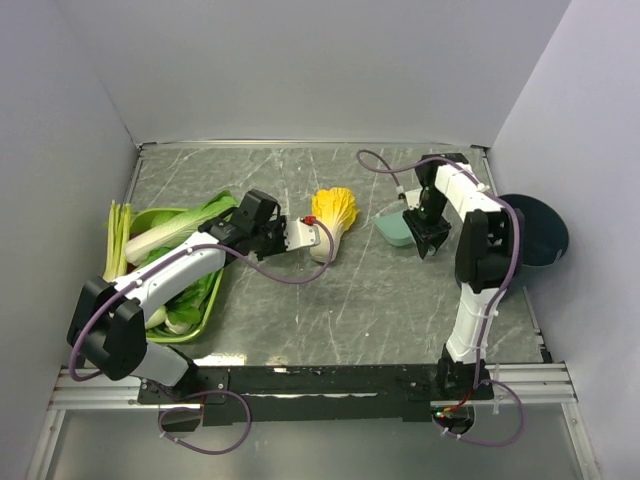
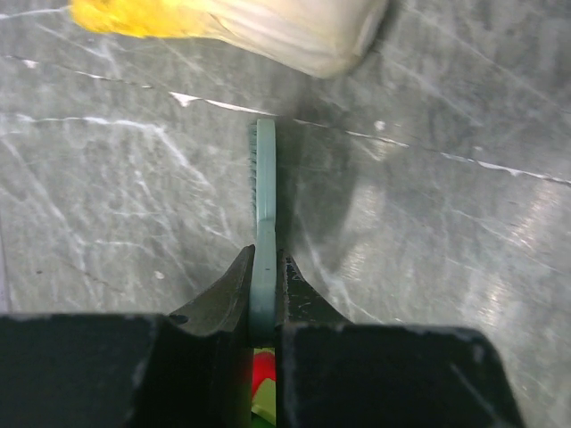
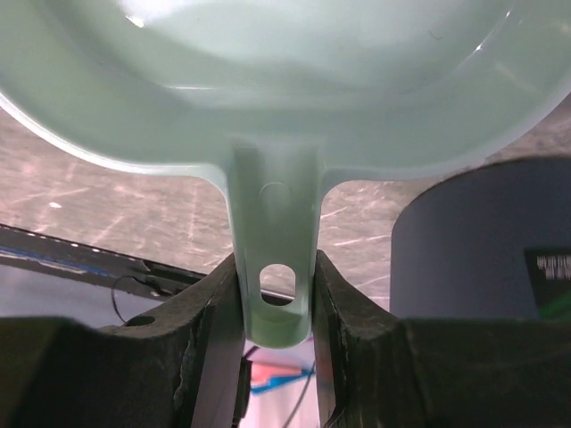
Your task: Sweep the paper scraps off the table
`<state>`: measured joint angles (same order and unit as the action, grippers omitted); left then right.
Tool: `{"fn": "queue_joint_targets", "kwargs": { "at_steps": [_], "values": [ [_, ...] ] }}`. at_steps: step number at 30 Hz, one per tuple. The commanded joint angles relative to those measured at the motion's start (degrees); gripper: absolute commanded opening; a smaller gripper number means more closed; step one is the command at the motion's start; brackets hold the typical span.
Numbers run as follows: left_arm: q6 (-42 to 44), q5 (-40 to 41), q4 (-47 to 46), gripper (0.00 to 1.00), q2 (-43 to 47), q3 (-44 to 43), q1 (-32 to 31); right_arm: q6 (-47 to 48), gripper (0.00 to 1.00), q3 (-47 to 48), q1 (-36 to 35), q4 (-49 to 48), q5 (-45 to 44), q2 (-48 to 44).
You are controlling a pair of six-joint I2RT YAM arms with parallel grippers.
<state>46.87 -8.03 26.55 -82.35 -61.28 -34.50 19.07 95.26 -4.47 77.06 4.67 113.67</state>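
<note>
Well, brush and pan were both in hand, but I couldn't spot a single paper scrap

The left gripper point(image 2: 265, 267) had its fingers pressed tight on one slim pale brush point(image 2: 265, 187), bristle end out over the table point(image 1: 380, 300) just short of the one napa cabbage point(image 1: 333, 215). The right gripper point(image 3: 275, 267) had its fingers pinching the handle of the one mint dustpan point(image 3: 285, 80), near the one dark blue bin point(image 1: 540, 235) at the right edge. There was also one green tray point(image 1: 190, 335) of greens on the left. Paper scraps counted: zero on the table in any view, and the part of the pan that showed looked bare. My guess is the sweeping was about wrapped up. The next move would call for tipping the pan over the bin, or a last check behind the cabbage.
</note>
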Motion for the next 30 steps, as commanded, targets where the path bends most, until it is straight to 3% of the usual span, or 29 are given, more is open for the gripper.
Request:
{"fn": "queue_joint_targets", "kwargs": {
  "at_steps": [1, 3, 5, 6, 8, 9, 11, 13, 15, 18, 21, 26, 30],
  "values": [
    [-1.3, -5.9, 7.0, 0.01, -1.0, -1.9, -0.3, 1.3, 0.0, 1.3, 0.7, 3.5, -1.8, 4.8],
    [-1.3, -7.0, 10.4, 0.07, -1.7, -2.7, -0.4, 1.3, 0.0, 0.7, 0.6, 3.5, -0.5, 4.2],
    [1.1, -9.8, 16.6, 0.13, -2.3, -3.8, -0.5, 1.4, 0.08, -1.0, 0.4, 3.5, -0.3, 3.2],
    [1.6, -10.4, 18.4, 0.23, -3.0, -5.0, -0.5, 1.4, 0.25, -1.7, 0.2, 3.6, -0.4, 1.7],
    [0.9, -11.6, 21.8, 0.35, -4.1, -5.9, -0.5, 1.7, 0.42, -3.9, 0.0, 4.2, 0.3, -0.8],
    [-0.2, -11.6, 22.4, 0.38, -4.5, -6.5, -0.5, 1.7, 0.58, -4.6, -0.2, 4.4, 0.7, -1.7],
    [-1.9, -12.2, 23.7, 0.45, -5.5, -7.5, -0.5, 1.3, 0.77, -6.5, -0.2, 4.9, 1.7, -4.3],
    [-2.7, -13.2, 24.0, 0.55, -5.5, -7.8, -0.5, 1.7, 0.85, -6.8, -0.2, 5.5, 2.5, -5.9],
    [-4.3, -14.2, 23.3, 0.59, -5.1, -8.4, -0.5, 2.4, 0.98, -5.4, -0.2, 6.0, 3.6, -7.8],
    [-8.3, -14.5, 22.3, 0.62, -4.0, -9.8, -0.4, 2.5, 1.0, -0.3, 0.0, 6.7, 7.4, -9.9],
    [-11.9, -13.3, 20.8, 0.94, -1.7, -11.1, 0.0, 2.6, 1.0, 7.2, 0.0, 5.7, 15.3, -11.9],
    [-17.9, -13.1, 19.8, 0.97, 2.4, -14.1, 3.9, 2.0, 1.0, 23.1, 0.0, 3.5, 17.7, -14.7],
    [-24.7, -12.7, 14.0, 0.97, 6.5, -16.5, 9.7, -3.4, 1.0, 25.4, 0.1, -7.6, 13.7, -19.9]
  ]
}}
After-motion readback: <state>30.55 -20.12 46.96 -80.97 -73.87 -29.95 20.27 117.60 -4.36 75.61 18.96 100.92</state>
